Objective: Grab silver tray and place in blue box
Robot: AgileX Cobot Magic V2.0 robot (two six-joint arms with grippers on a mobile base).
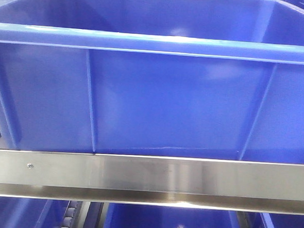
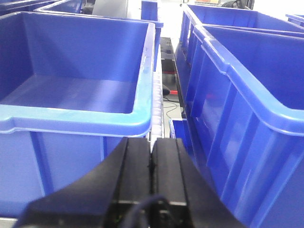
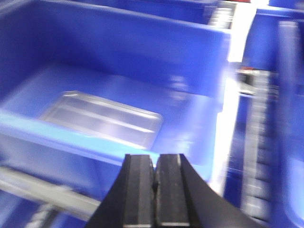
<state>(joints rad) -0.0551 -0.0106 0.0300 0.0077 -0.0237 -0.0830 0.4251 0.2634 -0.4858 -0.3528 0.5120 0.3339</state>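
Observation:
The silver tray [image 3: 102, 118] lies flat on the floor of the blue box [image 3: 142, 42], near its left side, with two long ridges showing in its bed. My right gripper [image 3: 155, 161] hovers in front of that box's near rim, shut and empty; this view is blurred. My left gripper [image 2: 151, 145] is also shut with nothing in it, in front of the gap between two blue crates. The front view is filled by the ribbed side wall of a blue box [image 1: 168, 99]; neither the tray nor a gripper shows there.
An empty blue crate [image 2: 71, 118] stands left of my left gripper and another blue crate [image 2: 247, 85] right of it, with a roller strip [image 2: 156, 104] between. A steel rail [image 1: 148, 178] runs below the box, with more blue crates [image 1: 166, 221] underneath.

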